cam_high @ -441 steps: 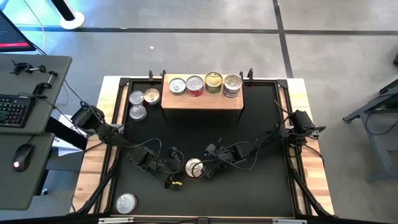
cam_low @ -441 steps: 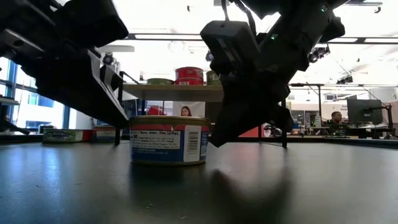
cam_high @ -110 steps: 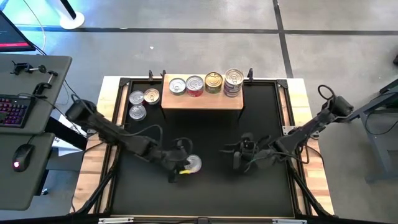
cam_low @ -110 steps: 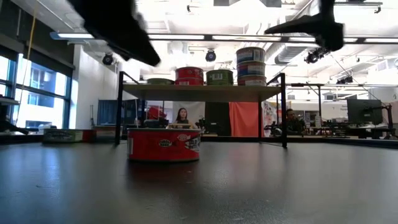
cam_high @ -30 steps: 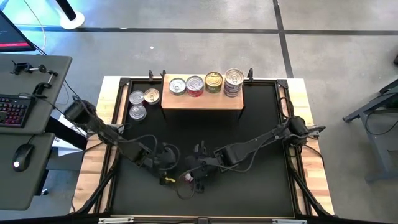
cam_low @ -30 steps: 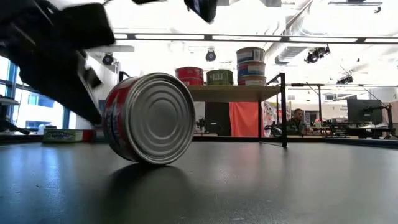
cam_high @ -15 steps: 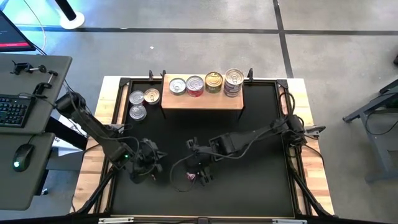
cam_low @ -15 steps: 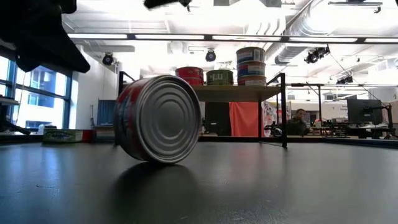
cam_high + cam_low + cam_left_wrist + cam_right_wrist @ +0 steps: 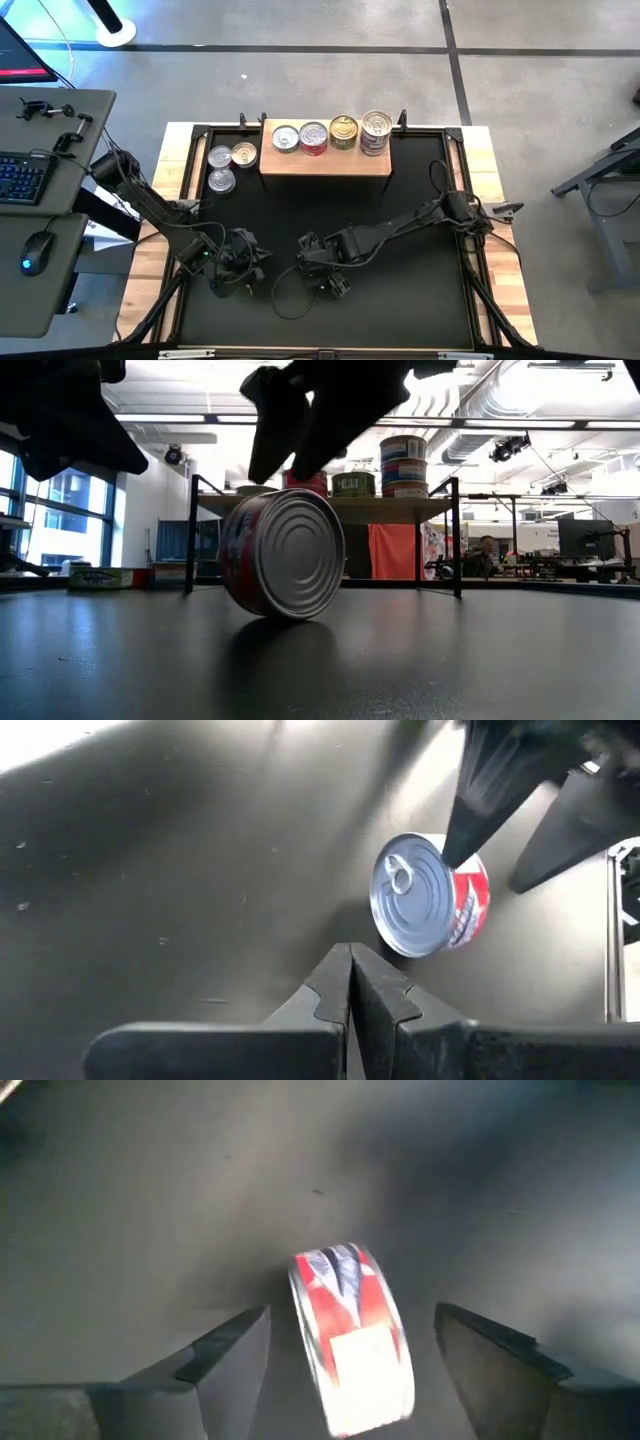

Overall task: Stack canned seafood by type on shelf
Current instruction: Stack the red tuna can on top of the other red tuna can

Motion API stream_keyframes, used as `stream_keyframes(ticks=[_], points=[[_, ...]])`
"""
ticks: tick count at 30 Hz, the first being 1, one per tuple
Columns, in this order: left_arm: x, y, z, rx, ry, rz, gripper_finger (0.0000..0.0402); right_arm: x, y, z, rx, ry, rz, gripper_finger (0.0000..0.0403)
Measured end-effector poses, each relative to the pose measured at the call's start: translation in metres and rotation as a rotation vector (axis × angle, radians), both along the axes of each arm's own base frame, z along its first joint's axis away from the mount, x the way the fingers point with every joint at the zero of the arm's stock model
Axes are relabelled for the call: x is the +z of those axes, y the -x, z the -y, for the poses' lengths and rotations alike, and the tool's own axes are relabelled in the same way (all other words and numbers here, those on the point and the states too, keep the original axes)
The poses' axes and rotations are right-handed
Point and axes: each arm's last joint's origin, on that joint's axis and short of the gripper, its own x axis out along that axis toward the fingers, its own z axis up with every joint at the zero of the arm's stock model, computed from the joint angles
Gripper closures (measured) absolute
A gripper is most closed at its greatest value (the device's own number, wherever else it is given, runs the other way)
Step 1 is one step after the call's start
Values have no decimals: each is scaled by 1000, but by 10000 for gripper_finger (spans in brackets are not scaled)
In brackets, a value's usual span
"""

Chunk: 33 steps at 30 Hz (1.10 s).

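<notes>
- Since half a second ago the red-labelled can has rolled slightly on its edge; it stands on the mat, well in front of the shelf.
- The right gripper now straddles it, fingers spread, not touching.
- The left gripper, closed and empty, sits just beside it.

A black mat carries the shelf, three tins and a red-labelled can on edge.
</notes>
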Motion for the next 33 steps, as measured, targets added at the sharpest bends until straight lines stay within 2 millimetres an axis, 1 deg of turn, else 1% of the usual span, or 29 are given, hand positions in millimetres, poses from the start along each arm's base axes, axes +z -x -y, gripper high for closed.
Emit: stream_keyframes(ticks=[5,9,11,14,16,18,19,20,22,24,27,29,31,33], points=[[0,0,0,-1,6,4,401,-24,-4,2,-2,56,-64,128],[2,0,3,-12,24,16,401,-36,-6,8,-19,89,-112,129],[1,2,6,-34,34,6,401,-40,-5,10,-28,113,-131,138],[1,6,11,-56,45,12,401,-40,-5,11,-46,168,-115,175],[4,9,15,-46,60,52,402,-40,-5,11,-61,202,-111,216],[9,13,19,-42,73,101,401,-36,-4,11,-77,206,-122,268],[12,14,20,-47,72,121,401,-32,-4,11,-88,206,-116,288],[14,16,22,-56,67,137,401,-26,-6,10,-98,199,-107,289],[19,20,23,-70,52,160,401,-9,-8,10,-111,196,-88,289],[21,22,23,-76,38,168,401,14,-12,10,-132,216,-19,289],[22,24,21,-78,19,159,401,57,-19,15,-171,302,149,289],[22,24,19,-73,3,147,401,85,-23,25,-210,386,258,289],[21,23,18,-70,-2,143,401,104,-23,41,-275,501,364,289],[22,23,18,-80,-8,148,401,112,-20,61,-316,657,370,289]])
